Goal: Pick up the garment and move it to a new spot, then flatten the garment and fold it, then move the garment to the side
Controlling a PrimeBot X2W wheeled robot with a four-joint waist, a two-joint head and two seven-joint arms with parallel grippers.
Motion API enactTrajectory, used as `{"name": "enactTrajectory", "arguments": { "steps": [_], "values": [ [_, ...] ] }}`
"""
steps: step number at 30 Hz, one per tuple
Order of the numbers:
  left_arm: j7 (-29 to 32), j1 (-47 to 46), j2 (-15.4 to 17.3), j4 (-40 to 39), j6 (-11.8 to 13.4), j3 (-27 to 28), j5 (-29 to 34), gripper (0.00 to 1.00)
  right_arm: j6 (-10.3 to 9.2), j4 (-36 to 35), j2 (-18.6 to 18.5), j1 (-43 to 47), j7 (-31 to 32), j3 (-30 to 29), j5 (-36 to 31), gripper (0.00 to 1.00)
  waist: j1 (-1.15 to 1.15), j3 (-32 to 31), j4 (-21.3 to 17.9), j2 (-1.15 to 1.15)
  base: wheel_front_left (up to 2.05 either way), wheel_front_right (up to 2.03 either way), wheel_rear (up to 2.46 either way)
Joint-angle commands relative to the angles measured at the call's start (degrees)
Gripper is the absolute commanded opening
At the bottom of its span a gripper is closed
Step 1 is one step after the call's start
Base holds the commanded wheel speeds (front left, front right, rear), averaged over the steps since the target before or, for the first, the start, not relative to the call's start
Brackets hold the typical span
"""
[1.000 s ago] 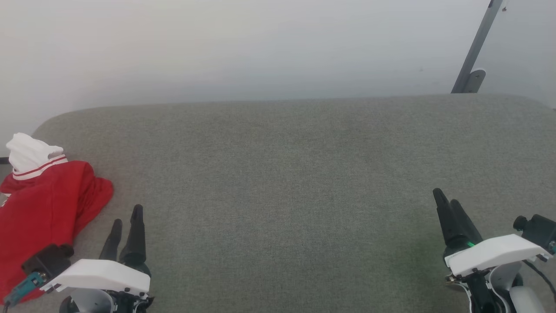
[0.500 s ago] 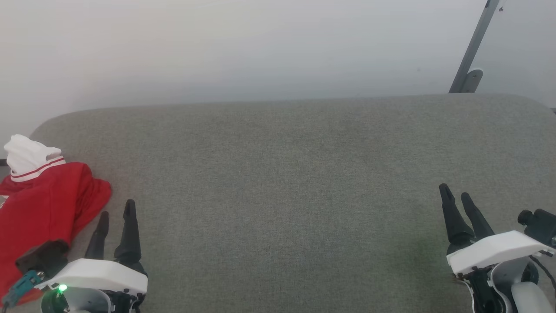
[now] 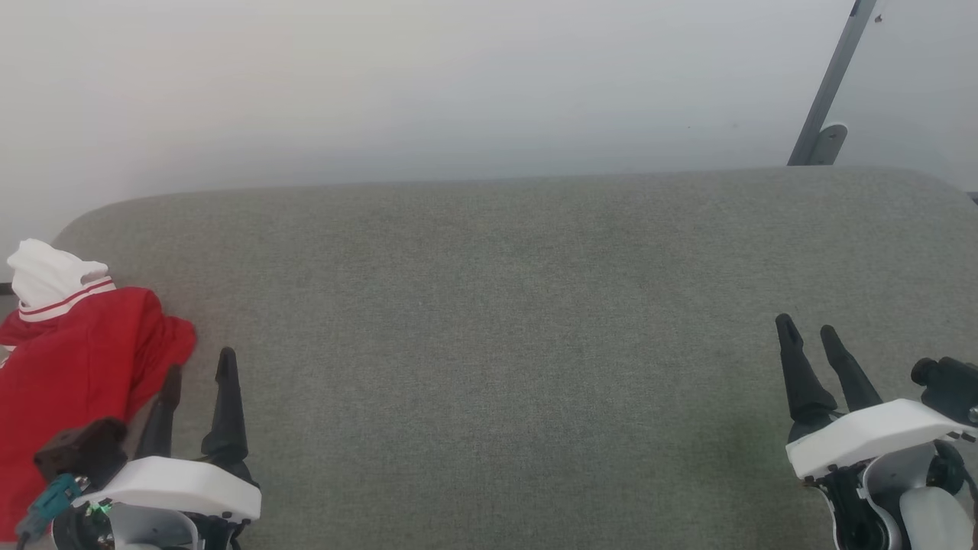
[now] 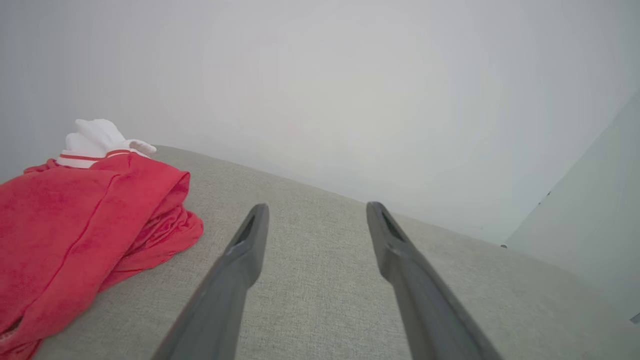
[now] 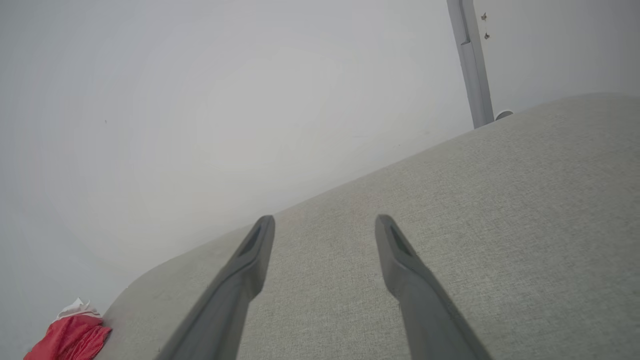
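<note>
The left gripper (image 3: 200,363) is sliding closer to the shirt (image 3: 69,359), fingers apart. The right gripper (image 3: 806,325) is waiting, fingers apart. Grabbing is probably coming.

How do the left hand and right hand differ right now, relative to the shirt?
The left hand sits close beside the red shirt; the right hand is far across the grey cushion. The left hand points nearly straight up the head view; the right hand leans left. Both are open and empty.

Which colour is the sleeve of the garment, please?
White, with red stripes on its trim; the garment itself is red. The left wrist view shows it best.
</note>
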Motion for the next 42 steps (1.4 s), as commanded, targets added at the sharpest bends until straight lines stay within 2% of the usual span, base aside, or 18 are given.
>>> {"name": "enactTrajectory", "arguments": {
  "steps": [1, 42],
  "values": [
    [-0.6, 0.3, 0.4, -0.6, -0.5, 0.2, 1.4, 1.0, 0.03, -0.6, -0.4, -0.9, -0.6, -0.1, -1.2, 1.0, 0.0, 0.0, 0.0, 0.0, 0.0, 0.0, 0.0],
    [-5.2, 0.7, 0.1, 0.4, -2.5, 2.0, 19.5, 1.0, 0.04, -2.1, -1.8, -0.3, -3.1, -0.2, -15.6, 1.0, 0.0, -0.5, -0.5, 0.0, 0.0, 0.0, 0.0]
  ]
}}
